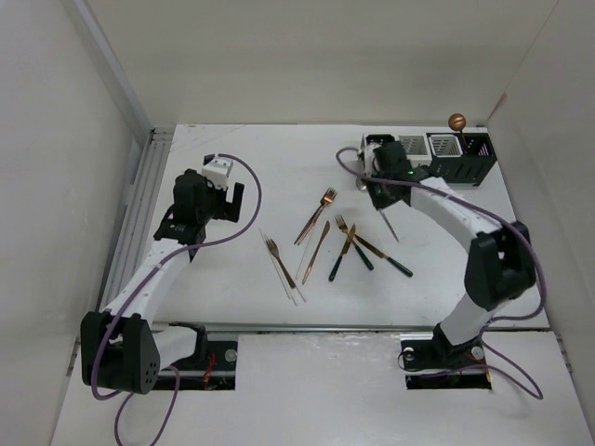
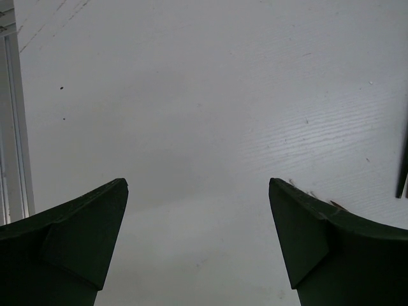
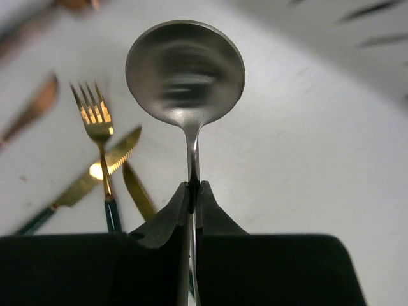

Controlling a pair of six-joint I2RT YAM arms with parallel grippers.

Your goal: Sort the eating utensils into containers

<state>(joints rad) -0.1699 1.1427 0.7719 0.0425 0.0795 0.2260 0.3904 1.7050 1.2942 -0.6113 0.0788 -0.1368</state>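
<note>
Left gripper jaws stand wide apart, dark green fingers at lower left and lower right with only white table showing between them; pale rail along left edge, thin dark strip at right edge, unidentifiable.

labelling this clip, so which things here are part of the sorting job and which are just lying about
Part of the job:
- silver spoon, held in the right gripper
- forks and knives loose on the table
- containers

Just lying about:
- purple cables
- metal rail at the left edge
</note>
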